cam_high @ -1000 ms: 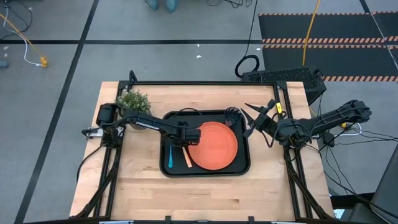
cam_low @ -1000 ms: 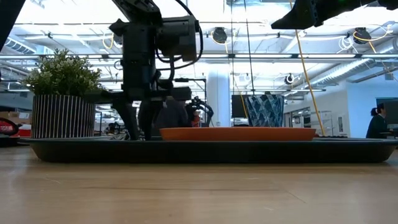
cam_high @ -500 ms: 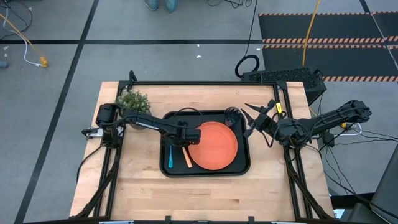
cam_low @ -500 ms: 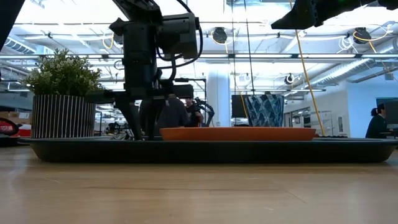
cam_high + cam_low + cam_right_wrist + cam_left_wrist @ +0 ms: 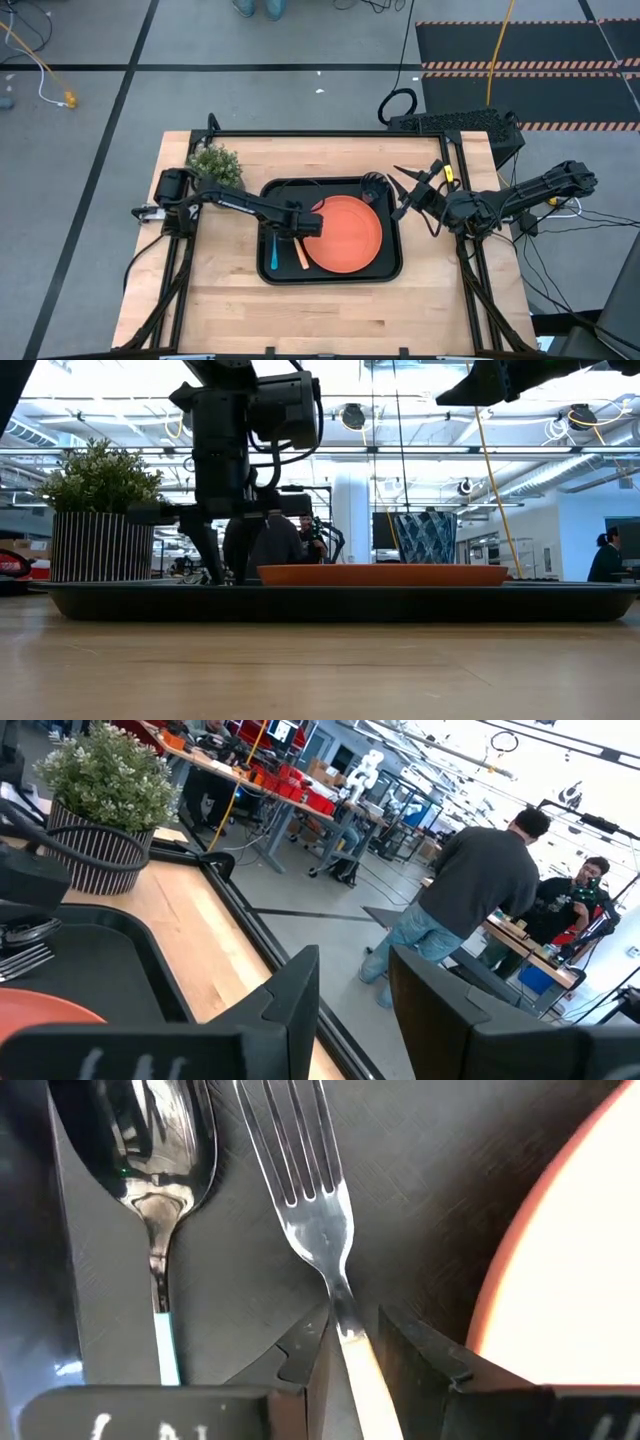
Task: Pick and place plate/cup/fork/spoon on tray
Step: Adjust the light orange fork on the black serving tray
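Note:
The black tray (image 5: 392,268) lies mid-table. On it rest the orange plate (image 5: 347,236), the blue-handled spoon (image 5: 271,256) and the tan-handled fork (image 5: 301,254), the two side by side left of the plate. The dark cup (image 5: 373,184) sits at the tray's far right corner. My left gripper (image 5: 355,1320) points straight down over the fork (image 5: 312,1190), open, one finger on each side of the fork's neck, with a gap showing. The spoon's bowl (image 5: 150,1160) lies beside it. My right gripper (image 5: 402,195) hovers level beyond the tray's right rim, open and empty.
A potted plant (image 5: 213,162) in a striped pot stands at the far left of the table, just off the tray. Bare wood runs along the table's near side. People stand in the room beyond the table (image 5: 470,890).
My left gripper has turned a little about its own downward line above the fork. The fork, the spoon and the plate lie where they were.

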